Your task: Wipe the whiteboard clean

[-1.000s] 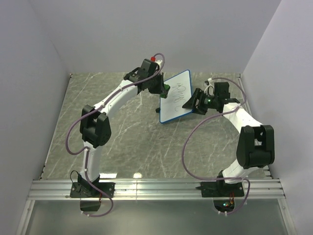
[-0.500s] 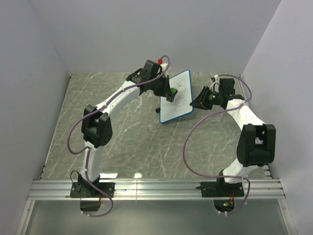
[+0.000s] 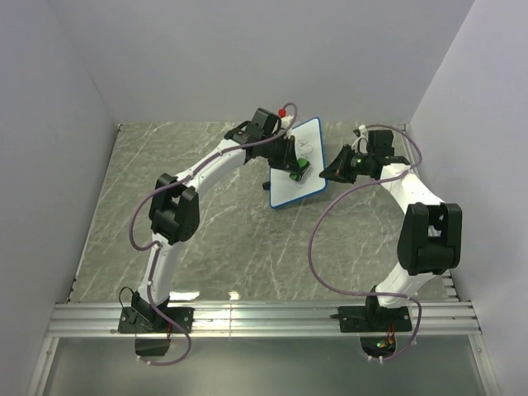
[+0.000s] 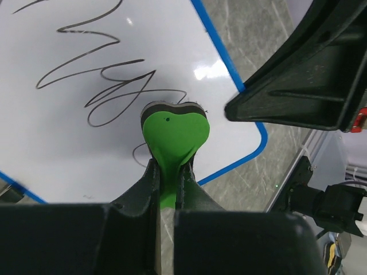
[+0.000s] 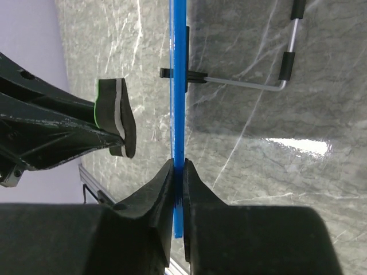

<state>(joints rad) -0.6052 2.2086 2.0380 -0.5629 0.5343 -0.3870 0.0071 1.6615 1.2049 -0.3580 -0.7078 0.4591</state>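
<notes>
The whiteboard (image 3: 289, 191), white with a blue frame, stands tilted on the marble table, dark scribbles (image 4: 103, 86) on its face (image 4: 63, 143). My left gripper (image 3: 294, 170) is shut on a green-and-black eraser (image 4: 175, 130), held in front of the board's face near the lower scribbles. Seen from the right wrist, the eraser (image 5: 114, 117) is a small gap away from the board's edge-on blue frame (image 5: 179, 86). My right gripper (image 3: 332, 173) is shut on that frame's right edge (image 5: 178, 172).
A thin wire stand (image 5: 246, 82) juts from the back of the board onto the table. Grey walls close in the table on three sides. An aluminium rail (image 3: 264, 318) carrying both arm bases runs along the near edge.
The left arm has swung right, carrying the eraser from the board's left edge onto its face. The right gripper has moved up to the board's right edge and closed on it.
</notes>
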